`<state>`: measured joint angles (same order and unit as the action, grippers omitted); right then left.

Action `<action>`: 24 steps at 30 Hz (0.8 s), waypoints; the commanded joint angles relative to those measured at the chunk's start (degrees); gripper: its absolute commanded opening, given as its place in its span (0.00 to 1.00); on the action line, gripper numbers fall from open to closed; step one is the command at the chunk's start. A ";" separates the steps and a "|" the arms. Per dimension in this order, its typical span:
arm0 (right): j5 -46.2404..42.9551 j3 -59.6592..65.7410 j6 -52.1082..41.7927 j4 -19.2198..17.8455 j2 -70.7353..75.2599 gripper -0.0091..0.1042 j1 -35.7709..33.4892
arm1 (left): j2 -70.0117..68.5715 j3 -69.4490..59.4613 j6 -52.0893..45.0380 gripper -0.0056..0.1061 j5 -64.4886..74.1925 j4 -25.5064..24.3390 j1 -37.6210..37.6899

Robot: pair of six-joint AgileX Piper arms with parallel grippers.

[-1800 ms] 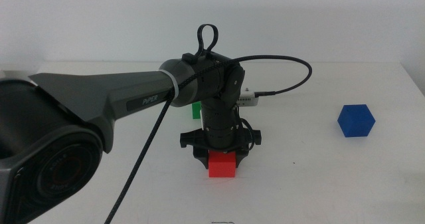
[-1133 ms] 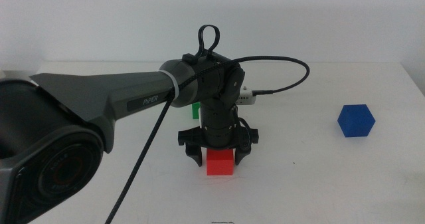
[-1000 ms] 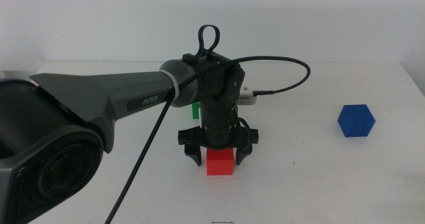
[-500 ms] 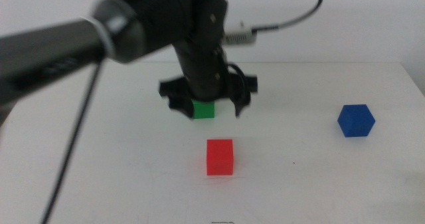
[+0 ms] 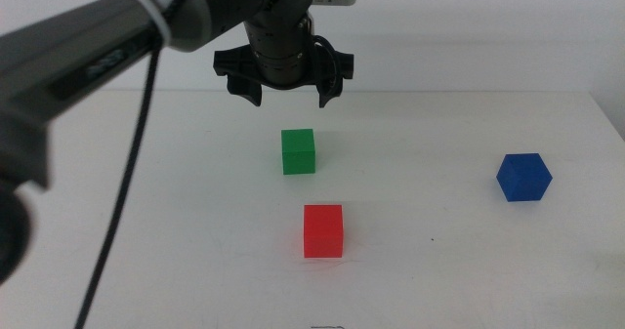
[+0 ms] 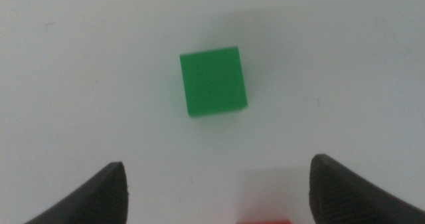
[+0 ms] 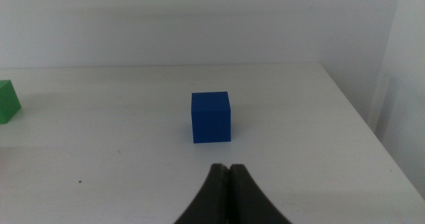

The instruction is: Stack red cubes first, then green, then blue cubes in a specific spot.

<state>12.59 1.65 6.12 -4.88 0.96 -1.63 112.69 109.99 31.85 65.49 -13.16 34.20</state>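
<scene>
- Landmark: red cube (image 5: 323, 230), sits flat on the white desk (image 5: 146, 231), roughly mid-desk, nothing touching it, nothing stacked on it.
- Green cube (image 5: 299, 151) is just behind the red cube and a bit toward the left-arm side; visible gap of bare desk between them, faces roughly square to each other.
- Blue cube (image 5: 523, 177) is well apart from the red cube, out toward the right-arm side and slightly farther back, turned so a corner edge faces the middle camera. It sits near the desk's right edge but not on it.
- Left gripper (image 5: 285, 77) hangs in the air behind and above the red cube, over the far part of the desk, roughly above the green cube. Jaws spread wide, holding nothing.
- Left wrist view: green cube (image 6: 213, 80) centred between the spread jaws with bare desk on all sides of it; a sliver of the red cube (image 6: 263, 220) shows at the frame edge.
- Right gripper (image 7: 229, 167) is out of the middle view; its wrist view shows jaws pressed together, empty, low over the desk, aimed at the blue cube (image 7: 211, 117) with open desk between them.
- Open room: bare desk on every side of the red cube; the stretch from it to the blue cube is bare too.
</scene>
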 commanded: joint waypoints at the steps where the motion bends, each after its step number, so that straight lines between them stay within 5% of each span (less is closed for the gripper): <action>1: -4.32 -1.04 -0.54 -0.50 0.85 0.07 0.14 | 0.04 4.74 -1.62 0.89 -1.55 1.72 -1.92; 24: -4.32 -1.04 -0.54 -0.50 0.85 0.07 0.14 | 18.77 12.51 -2.60 0.88 -12.62 5.60 -5.86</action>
<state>12.59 1.65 6.12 -4.83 0.96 -1.63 135.06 120.58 28.96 55.70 -7.74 28.35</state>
